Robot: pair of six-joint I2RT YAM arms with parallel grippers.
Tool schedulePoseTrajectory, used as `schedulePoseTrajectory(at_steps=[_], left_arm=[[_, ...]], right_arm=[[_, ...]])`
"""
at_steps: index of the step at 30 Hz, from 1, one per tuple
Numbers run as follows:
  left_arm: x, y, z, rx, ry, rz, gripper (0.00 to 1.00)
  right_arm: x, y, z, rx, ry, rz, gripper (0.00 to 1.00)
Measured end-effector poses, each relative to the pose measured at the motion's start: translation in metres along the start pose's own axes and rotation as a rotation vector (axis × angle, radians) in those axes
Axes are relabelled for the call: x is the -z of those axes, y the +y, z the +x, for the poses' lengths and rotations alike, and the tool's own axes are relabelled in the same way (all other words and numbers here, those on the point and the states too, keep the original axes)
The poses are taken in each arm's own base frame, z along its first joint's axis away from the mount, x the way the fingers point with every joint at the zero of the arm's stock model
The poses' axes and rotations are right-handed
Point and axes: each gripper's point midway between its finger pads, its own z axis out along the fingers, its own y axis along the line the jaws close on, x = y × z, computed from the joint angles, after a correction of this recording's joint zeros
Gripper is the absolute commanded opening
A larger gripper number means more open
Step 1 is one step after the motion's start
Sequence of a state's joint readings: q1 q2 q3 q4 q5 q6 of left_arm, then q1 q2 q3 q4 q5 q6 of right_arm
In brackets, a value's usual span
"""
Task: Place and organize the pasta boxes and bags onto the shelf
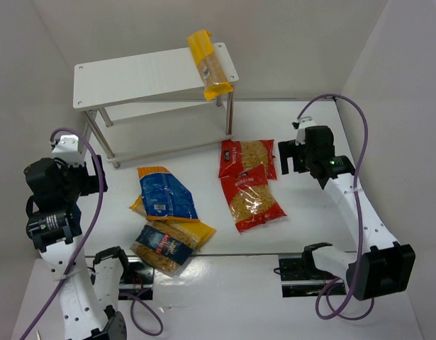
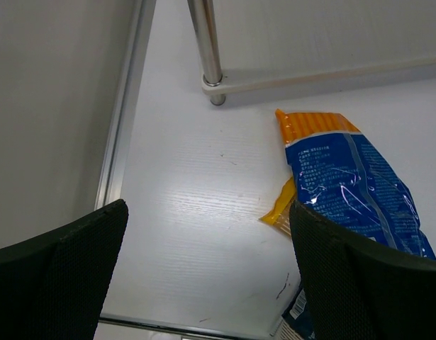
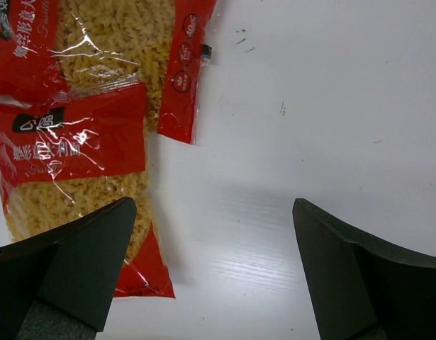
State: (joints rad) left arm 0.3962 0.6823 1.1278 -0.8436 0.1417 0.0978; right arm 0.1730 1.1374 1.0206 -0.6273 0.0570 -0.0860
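The white two-tier shelf [image 1: 125, 78] stands at the back left, one of its silver legs [image 2: 205, 42] in the left wrist view. A long yellow spaghetti pack [image 1: 207, 64] lies on its top tier, overhanging the front edge. Two red windowed bags [image 1: 249, 157] [image 1: 254, 198] lie on the table at centre right, also in the right wrist view [image 3: 69, 142]. A yellow-orange pack with blue label [image 1: 164, 195] [image 2: 356, 184] and a clear bag with dark-blue label [image 1: 164, 246] lie at centre left. My left gripper [image 2: 207, 283] and right gripper [image 3: 214, 273] are open and empty, above the table.
White walls enclose the table on the left, back and right. A metal rail [image 2: 122, 127] runs along the left wall base. The arm bases and cables [image 1: 331, 273] sit at the near edge.
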Motion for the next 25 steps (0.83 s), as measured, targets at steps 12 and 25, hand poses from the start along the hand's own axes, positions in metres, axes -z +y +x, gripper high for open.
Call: schedulePoseTrajectory(at_steps=[12, 25], left_arm=[[-0.016, -0.007, 0.017, 0.033, 0.054, 0.041, 1.0], [-0.014, -0.005, 0.013, 0.036, 0.033, 0.031, 1.0]], right_arm=[[0.01, -0.033, 0.017, -0.092, -0.022, 0.057, 1.0], [0.013, -0.054, 0.018, -0.148, -0.043, 0.096, 1.0]])
